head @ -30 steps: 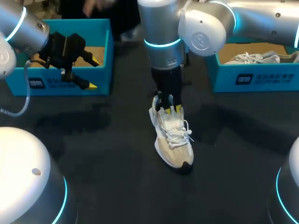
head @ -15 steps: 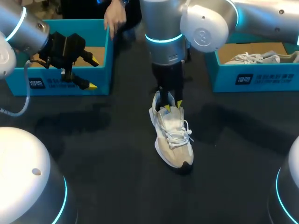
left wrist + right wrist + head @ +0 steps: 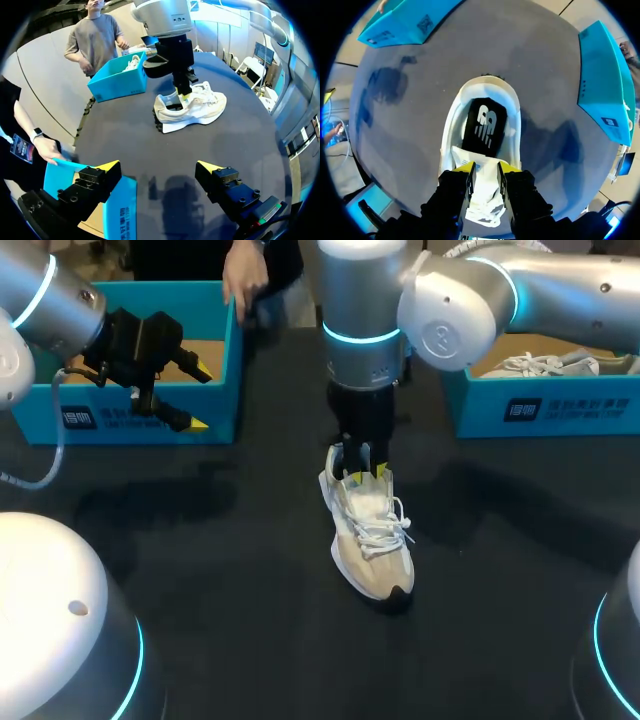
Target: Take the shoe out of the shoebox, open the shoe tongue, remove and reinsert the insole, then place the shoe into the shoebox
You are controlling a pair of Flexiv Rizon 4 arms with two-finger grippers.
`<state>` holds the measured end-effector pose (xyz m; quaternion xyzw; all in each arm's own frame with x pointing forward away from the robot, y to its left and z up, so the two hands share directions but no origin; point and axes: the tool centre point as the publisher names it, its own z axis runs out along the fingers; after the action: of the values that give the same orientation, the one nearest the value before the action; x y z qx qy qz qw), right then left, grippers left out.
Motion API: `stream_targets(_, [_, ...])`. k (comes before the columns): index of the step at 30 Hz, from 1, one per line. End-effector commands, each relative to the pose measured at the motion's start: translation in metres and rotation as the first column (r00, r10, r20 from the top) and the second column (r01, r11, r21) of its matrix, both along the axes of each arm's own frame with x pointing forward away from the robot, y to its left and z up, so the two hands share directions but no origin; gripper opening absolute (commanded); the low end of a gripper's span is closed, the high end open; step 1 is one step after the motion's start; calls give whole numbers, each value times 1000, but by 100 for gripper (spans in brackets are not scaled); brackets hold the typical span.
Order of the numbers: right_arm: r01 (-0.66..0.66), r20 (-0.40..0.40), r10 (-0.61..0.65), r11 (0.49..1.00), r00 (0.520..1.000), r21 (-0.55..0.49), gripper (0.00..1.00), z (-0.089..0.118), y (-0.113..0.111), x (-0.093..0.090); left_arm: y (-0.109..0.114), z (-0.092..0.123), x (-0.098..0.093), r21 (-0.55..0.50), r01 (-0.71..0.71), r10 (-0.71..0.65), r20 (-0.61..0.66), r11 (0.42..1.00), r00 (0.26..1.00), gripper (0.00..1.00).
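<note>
At worktop (image 3: 240,570) centre, shoe (image 3: 368,535) lies toe toward 5 o'clock; my right tool (image 3: 366,472) clamped on tongue (image 3: 485,180). I'd draw tongue toeward gently, baring black insole (image 3: 482,127). My left tool (image 3: 201,397) fingers apart, 10 o'clock, by shoebox (image 3: 150,420)

The right arm (image 3: 370,300) is a thick silver-grey tube with rounded joint housings and a glowing cyan ring (image 3: 355,335) above its black wrist block. The left arm (image 3: 45,300), at the upper left of the frame, has the same silver shell and cyan ring, with a pale cable (image 3: 58,430) looping beneath. The left pincer (image 3: 200,397) is black and boxy, its fingers (image 3: 92,182) studded with small screws and ending in yellow wedge tips. The right pincer (image 3: 368,473) is also black with yellow tips. White domed housings (image 3: 60,620) edged in cyan fill the lower corners.
</note>
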<state>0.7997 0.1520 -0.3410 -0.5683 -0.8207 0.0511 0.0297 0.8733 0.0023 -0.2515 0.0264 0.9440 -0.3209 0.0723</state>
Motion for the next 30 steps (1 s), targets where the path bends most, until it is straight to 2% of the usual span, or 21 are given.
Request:
stream_targets(1, [-1,14,1,999,1000,-32,30,18,-1,-4,0,0,0,2,0,0,-1,1000,1000,100])
stream_targets(6, [-23,56,26,999,998,-45,33,35,1,-8,0,0,0,2,0,0,-1,1000,1000,100])
stream_targets(10, [-192,128,202,978,971,-84,44,50,6,-6,0,0,0,2,0,0,-1,1000,1000,100])
stream_targets(14, [-303,186,316,948,930,-98,67,70,12,-4,0,0,0,2,0,0,-1,1000,1000,100])
stream_targets(16, [-335,225,350,937,909,-104,71,77,10,-4,0,0,0,2,0,0,-1,1000,1000,100])
stream_targets(17, [-348,243,364,931,899,-108,76,82,11,-4,0,0,0,2,0,0,-1,1000,1000,100])
stream_targets(19, [-422,304,439,898,846,-122,84,91,18,-3,0,0,0,2,0,0,-1,1000,1000,100])
stream_targets(20, [-443,330,453,890,828,-110,92,95,22,-2,0,0,0,2,0,0,-1,1000,1000,100])
stream_targets(21, [-438,332,462,887,823,-147,100,99,25,0,0,0,0,2,0,0,-1,1000,1000,100])
stream_targets(30, [-438,332,462,887,823,-147,100,99,25,0,0,0,0,2,0,0,-1,1000,1000,100])
